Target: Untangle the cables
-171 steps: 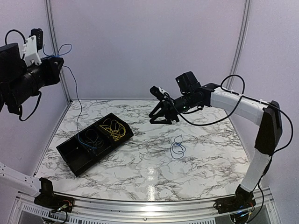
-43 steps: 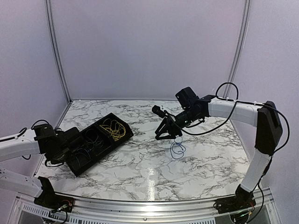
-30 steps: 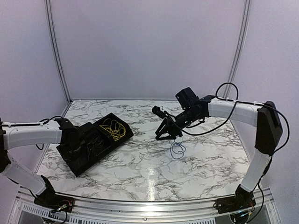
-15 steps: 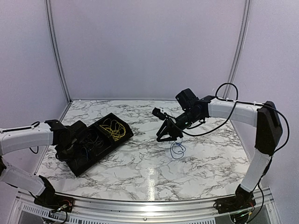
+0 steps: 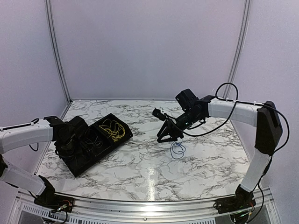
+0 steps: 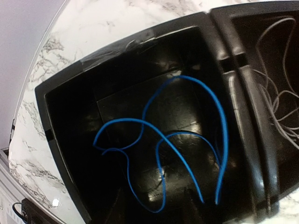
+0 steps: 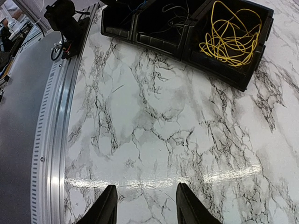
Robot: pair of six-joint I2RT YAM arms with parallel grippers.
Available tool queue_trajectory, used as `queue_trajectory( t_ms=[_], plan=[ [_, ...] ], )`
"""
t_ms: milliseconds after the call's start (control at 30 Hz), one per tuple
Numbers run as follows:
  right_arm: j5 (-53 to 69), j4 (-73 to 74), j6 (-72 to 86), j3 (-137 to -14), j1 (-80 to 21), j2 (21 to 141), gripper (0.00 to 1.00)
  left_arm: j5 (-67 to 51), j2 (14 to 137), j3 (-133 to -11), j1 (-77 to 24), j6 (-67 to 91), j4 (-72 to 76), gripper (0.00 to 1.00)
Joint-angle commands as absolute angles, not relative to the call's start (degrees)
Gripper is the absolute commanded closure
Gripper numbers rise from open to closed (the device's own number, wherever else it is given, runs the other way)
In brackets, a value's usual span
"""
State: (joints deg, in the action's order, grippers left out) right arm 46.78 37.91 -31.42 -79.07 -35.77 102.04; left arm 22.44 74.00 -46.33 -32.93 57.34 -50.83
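A black three-compartment tray (image 5: 122, 138) sits at the left of the marble table. Yellow cables (image 5: 113, 129) fill its right compartment and a thin grey cable (image 5: 95, 136) lies in the middle one. My left gripper (image 5: 70, 141) hangs over the left compartment. In the left wrist view a blue cable (image 6: 159, 154) curls loosely on that compartment's floor. My left gripper (image 6: 154, 212) shows there only dimly, with the jaws apart. A second blue cable (image 5: 177, 149) lies looped on the table. My right gripper (image 5: 168, 136) is open and empty, just above and left of it.
In the right wrist view my right gripper (image 7: 147, 205) is over bare marble, and the tray (image 7: 187, 44) with the yellow cables (image 7: 229, 32) is at the top. The metal rail (image 7: 51, 140) marks the table's near edge. Purple walls close in the table.
My left arm came down from high at the left, carrying a blue cable, to the tray's left compartment. My right gripper moved down and right toward the blue loop on the table.
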Motion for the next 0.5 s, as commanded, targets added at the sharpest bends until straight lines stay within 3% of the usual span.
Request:
queue_trajectory(
  t_ms=[0, 133, 467],
  plan=[
    [46.69, 39.55, -32.16, -81.41, -35.92, 102.39, 0.56, 19.99, 70.59, -51.18, -32.61, 54.81, -52.37, 0.47],
    [46.76, 39.89, -32.48, -81.4, -35.88, 102.58, 0.56, 18.63, 68.04, -54.63, -32.61, 53.11, -55.22, 0.32],
    [46.68, 40.37, -31.86, -82.5, -34.52, 102.65, 0.58, 18.41, 69.55, -66.84, -32.65, 45.78, -58.19, 0.32]
  ],
)
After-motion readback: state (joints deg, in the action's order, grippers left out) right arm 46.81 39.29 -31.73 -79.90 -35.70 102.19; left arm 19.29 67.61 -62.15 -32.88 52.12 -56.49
